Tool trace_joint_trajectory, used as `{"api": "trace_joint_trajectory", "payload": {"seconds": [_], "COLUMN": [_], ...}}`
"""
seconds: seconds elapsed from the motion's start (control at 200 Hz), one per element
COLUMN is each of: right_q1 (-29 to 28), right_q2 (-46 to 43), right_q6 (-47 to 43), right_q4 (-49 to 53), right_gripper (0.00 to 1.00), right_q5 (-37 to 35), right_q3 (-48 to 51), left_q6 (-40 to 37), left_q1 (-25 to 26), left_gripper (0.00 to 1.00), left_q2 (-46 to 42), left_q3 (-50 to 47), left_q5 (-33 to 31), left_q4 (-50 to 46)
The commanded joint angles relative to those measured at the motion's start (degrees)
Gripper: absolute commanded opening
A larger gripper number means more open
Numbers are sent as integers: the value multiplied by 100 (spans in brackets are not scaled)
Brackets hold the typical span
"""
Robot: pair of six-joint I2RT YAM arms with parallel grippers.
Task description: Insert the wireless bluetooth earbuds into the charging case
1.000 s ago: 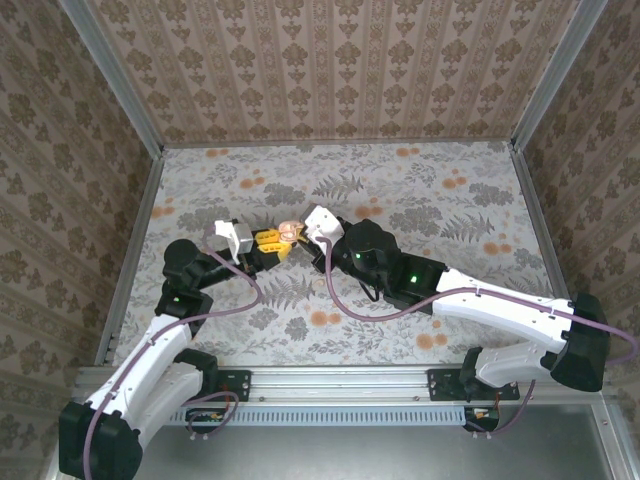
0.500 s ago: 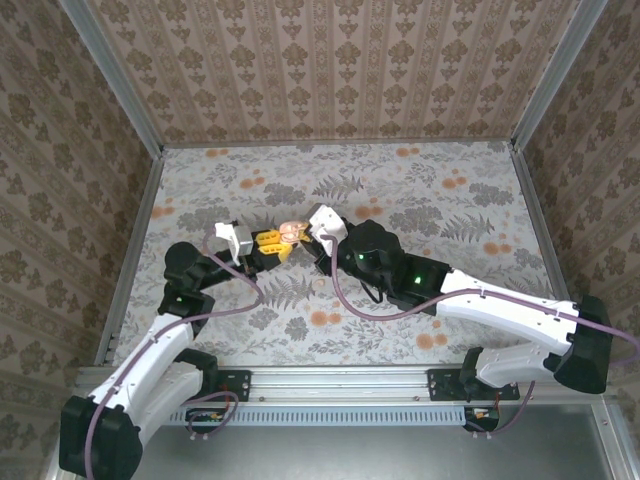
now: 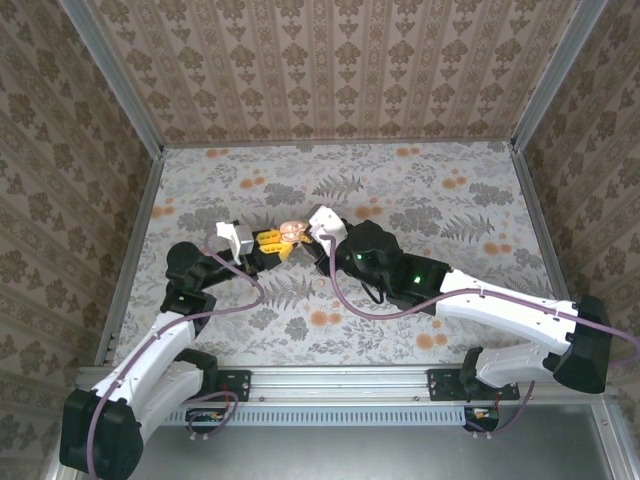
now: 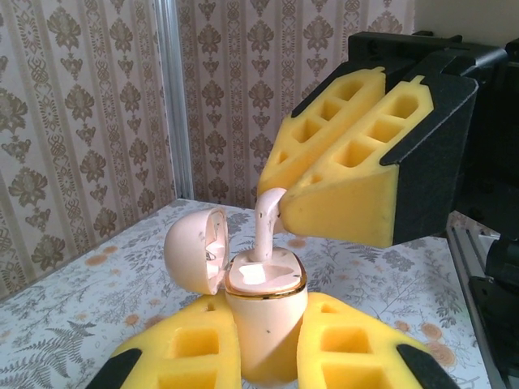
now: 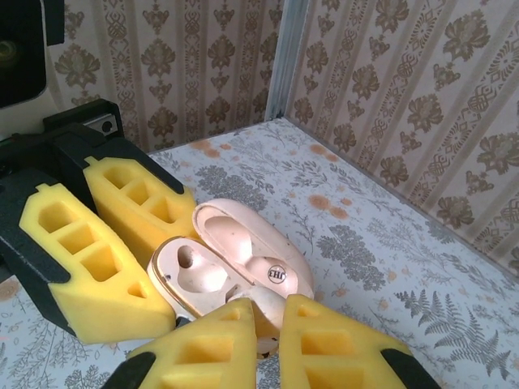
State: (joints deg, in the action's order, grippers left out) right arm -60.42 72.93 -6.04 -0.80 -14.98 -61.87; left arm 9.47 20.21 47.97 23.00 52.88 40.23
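The salmon-pink charging case (image 4: pixel 263 312) stands upright with its lid (image 4: pixel 197 247) swung open, and my left gripper (image 4: pixel 263 352) is shut on its body. My right gripper (image 5: pixel 268 336) is shut on a pink earbud (image 5: pixel 274 306). In the left wrist view the earbud (image 4: pixel 268 220) hangs from the right gripper's yellow fingers (image 4: pixel 349 182), and its stem reaches down into the top of the case. In the right wrist view the case (image 5: pixel 190 271) shows one bare socket beside the earbud. From above, the case (image 3: pixel 290 231) sits between the left gripper (image 3: pixel 272 243) and the right gripper (image 3: pixel 308 236).
The floral table (image 3: pixel 430 200) is fenced by patterned walls and metal rails (image 3: pixel 140 230). Purple cables loop from both arms. Both arms meet left of the table's centre.
The right arm has shifted very slightly. Both grips hold as before.
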Motion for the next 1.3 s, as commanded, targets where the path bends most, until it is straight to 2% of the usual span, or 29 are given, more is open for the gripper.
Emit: {"api": "trace_joint_trajectory", "payload": {"seconds": [0.0,0.225,0.505,0.77,0.91,1.045,1.17,1.295], "right_q1": [-400,-387,-358,-194,180,658,1171,1733], "right_q2": [294,315,498,442,293,-157,-613,-921], "right_q6": [20,90,-2,172,669,1308,1993,2666], "right_q4": [798,966,1715,1755,1618,1293,1206,1312], "right_gripper": [10,10,10,11,11,13,17,23], "right_q5": [1019,1127,1542,1264,1403,1921,2507,2915], "right_q3": [1,-170,-642,-623,-433,-192,-95,-127], "left_q6": [99,-37,-632,-844,-1091,-1579,-2187,-2387], "left_q1": [1,10,123,150,139,132,120,122], "left_gripper": [0,0,0,0,0,0,0,0], "left_q2": [20,55,58,26,28,8,-30,-25], "left_q3": [123,90,145,117,53,249,362,469], "left_q5": [-513,-268,-111,-194,-278,-278,-55,389], "left_q4": [538,741,293,59,-148,-953,-1399,-1255]}}
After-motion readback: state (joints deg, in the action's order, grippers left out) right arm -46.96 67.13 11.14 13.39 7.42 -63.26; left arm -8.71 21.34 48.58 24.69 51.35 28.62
